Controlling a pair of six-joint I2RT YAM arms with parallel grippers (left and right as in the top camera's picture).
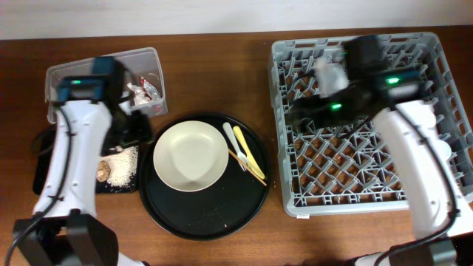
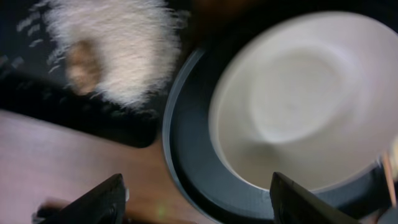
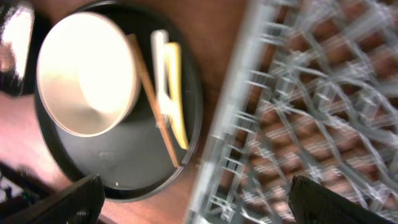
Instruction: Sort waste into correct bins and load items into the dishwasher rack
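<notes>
The clear tub (image 1: 155, 55) at the table's back left holds crumpled tissue (image 1: 135, 91) and the red-and-silver wrapper (image 1: 153, 87). In front of it, the flat black tray (image 1: 44, 166) carries the loose rice (image 1: 122, 164) and the brown lump (image 1: 103, 174). The round black tray (image 1: 214, 214) holds the cream bowl (image 1: 191, 157), with the pale utensil (image 1: 230, 135), yellow utensil (image 1: 244, 150) and chopsticks (image 1: 247, 166) lying just beside it on its right.

The overhead view blurs both grippers, and the wrist views show only their fingertips. The left gripper (image 2: 199, 205) hangs spread wide with nothing in it, above the gap between the rice tray and the bowl. The right gripper (image 3: 205, 202) is even wider and empty, over the left edge of the dishwasher rack (image 1: 369, 170).

The round tray sits just beside the flat tray. A strip of bare table (image 1: 222, 74) separates it from the rack.
</notes>
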